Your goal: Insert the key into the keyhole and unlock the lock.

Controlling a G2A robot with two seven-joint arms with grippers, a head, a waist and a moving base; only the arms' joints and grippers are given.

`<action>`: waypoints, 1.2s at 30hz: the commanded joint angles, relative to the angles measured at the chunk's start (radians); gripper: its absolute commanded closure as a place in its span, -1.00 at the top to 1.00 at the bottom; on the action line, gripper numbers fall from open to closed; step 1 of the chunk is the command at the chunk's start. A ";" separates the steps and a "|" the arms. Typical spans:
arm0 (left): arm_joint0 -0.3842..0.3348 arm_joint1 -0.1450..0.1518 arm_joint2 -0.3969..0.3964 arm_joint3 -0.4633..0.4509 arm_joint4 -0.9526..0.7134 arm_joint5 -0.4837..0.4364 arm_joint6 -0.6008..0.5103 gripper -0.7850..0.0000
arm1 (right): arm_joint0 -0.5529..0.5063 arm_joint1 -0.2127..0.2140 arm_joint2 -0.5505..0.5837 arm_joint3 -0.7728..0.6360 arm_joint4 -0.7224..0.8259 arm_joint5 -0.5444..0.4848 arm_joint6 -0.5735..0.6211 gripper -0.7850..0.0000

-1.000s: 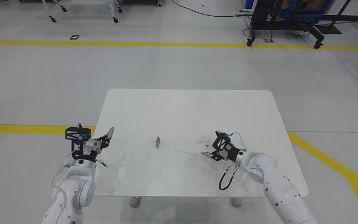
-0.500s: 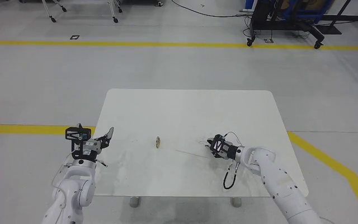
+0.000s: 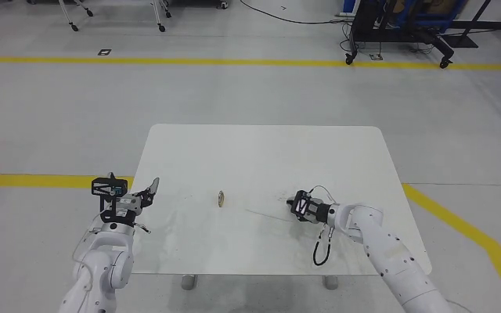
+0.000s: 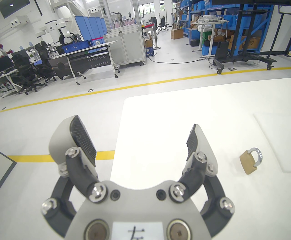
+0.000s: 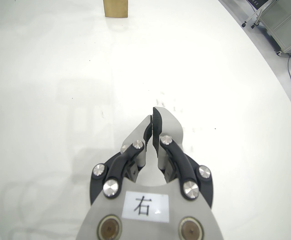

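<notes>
- Since a second ago the right gripper (image 3: 296,205) has slid a little across the table (image 3: 258,149) toward the lock (image 3: 222,198), and its jaws, then apart, have come together; the left arm and the lock have kept their places.
- Nearest the robot, the left gripper (image 4: 135,127) hangs at the table's left front edge with its jaws spread wide and nothing between them.
- From the left wrist view the lock (image 4: 250,161) lies well off to the side of those jaws, not in line with the gap. It is a brass padlock standing upright, its silver shackle pointing up.
- On the other side, the right gripper (image 5: 152,113) sits low over the table, its ribbed pads (image 5: 156,127) pressed tip to tip; whether anything thin is pinched there I cannot tell.
- Farther on, straight ahead of those closed tips, the lock (image 5: 115,8) rests well apart from them, on bare white tabletop.
- Between the two grippers, the lock lies nearer the right one.
</notes>
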 commanded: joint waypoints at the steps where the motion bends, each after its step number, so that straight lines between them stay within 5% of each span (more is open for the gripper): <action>1: 0.000 0.000 0.000 0.000 0.000 0.000 0.000 1.00 | -0.006 0.003 0.006 -0.011 0.000 0.004 -0.009 -1.00; 24: -0.003 -0.002 0.008 0.004 -0.005 -0.001 -0.018 1.00 | -0.024 0.012 0.023 -0.048 0.015 -0.001 -0.020 -1.00; 31: -0.174 -0.005 0.236 -0.089 0.209 -0.225 -0.210 1.00 | -0.024 0.012 0.023 -0.048 0.015 -0.001 -0.020 -1.00; 36: -0.392 -0.036 0.451 -0.007 0.248 -0.296 -0.312 1.00 | -0.024 0.012 0.023 -0.048 0.015 -0.001 -0.020 -1.00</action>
